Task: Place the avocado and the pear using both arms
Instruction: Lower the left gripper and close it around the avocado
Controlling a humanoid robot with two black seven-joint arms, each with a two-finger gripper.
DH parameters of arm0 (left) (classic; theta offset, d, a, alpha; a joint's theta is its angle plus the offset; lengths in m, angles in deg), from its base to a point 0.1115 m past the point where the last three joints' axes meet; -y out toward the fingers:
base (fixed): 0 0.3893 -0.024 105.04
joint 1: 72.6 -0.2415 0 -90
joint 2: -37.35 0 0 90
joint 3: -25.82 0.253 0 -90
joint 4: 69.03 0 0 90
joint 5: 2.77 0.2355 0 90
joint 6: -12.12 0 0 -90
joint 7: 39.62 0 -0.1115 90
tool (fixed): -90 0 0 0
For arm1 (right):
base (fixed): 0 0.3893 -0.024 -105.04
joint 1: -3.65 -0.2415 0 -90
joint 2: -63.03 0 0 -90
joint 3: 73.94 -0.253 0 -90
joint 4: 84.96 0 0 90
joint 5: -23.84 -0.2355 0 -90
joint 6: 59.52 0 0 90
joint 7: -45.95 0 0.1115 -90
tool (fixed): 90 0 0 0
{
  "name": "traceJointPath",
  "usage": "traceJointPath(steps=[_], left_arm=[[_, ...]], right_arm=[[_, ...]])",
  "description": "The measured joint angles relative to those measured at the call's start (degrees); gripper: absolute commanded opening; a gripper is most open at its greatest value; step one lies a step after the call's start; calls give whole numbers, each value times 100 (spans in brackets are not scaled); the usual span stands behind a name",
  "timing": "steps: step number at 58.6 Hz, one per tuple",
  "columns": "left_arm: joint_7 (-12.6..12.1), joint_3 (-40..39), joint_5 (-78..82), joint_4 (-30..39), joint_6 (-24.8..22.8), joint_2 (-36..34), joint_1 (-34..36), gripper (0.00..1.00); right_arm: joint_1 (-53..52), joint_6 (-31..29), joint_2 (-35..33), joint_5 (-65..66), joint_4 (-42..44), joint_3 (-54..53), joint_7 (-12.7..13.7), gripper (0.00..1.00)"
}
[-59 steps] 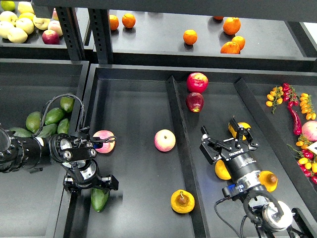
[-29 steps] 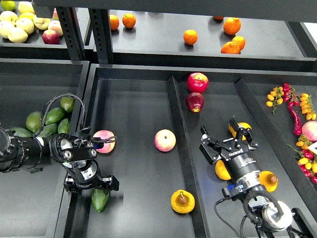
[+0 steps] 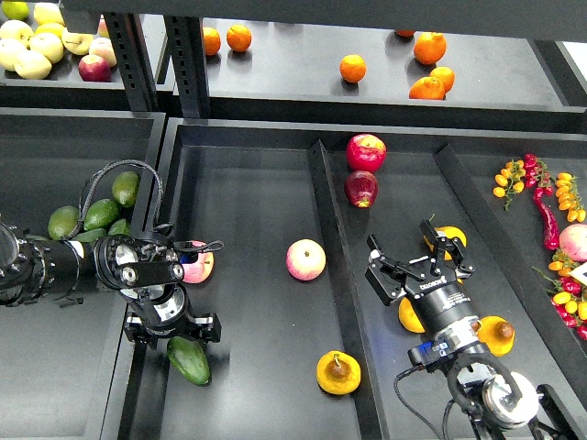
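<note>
A glossy green avocado point(image 3: 189, 359) lies tilted on the floor of the black tray point(image 3: 248, 192), in its left compartment near the front. My left gripper point(image 3: 172, 330) hangs just above it, open, its fingers spread wider than the fruit. A yellow-orange pear point(image 3: 337, 372) with a dark pit lies at the front of the same compartment, near the divider. My right gripper point(image 3: 415, 264) is open and empty over the right compartment, above similar yellow-orange fruits point(image 3: 410, 316).
A pink-yellow apple point(image 3: 305, 259) lies mid-tray, and another point(image 3: 195, 264) lies by my left wrist. Two red apples point(image 3: 364, 152) lie at the back. A few avocados point(image 3: 92, 215) lie in the left bin. Oranges point(image 3: 426, 87) are on the shelf. Chillies and small tomatoes point(image 3: 548, 206) lie at right.
My left gripper has drawn back up off the avocado, which now lies tilted and in fuller view. My right gripper has shifted slightly left.
</note>
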Motion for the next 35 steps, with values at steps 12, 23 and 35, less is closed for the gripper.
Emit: traceJointPath(steps=[12, 23, 35], left_arm=[[0, 9, 1, 1, 0, 0, -41, 93], [0, -18, -4, 1, 0, 0, -62, 92], [0, -41, -13, -6, 0, 0, -77, 87]], right_arm=[[0, 0, 0, 0, 0, 5, 2, 100], [0, 0, 0, 0, 0, 23, 2, 100], [8, 0, 0, 0, 0, 50, 2, 100]])
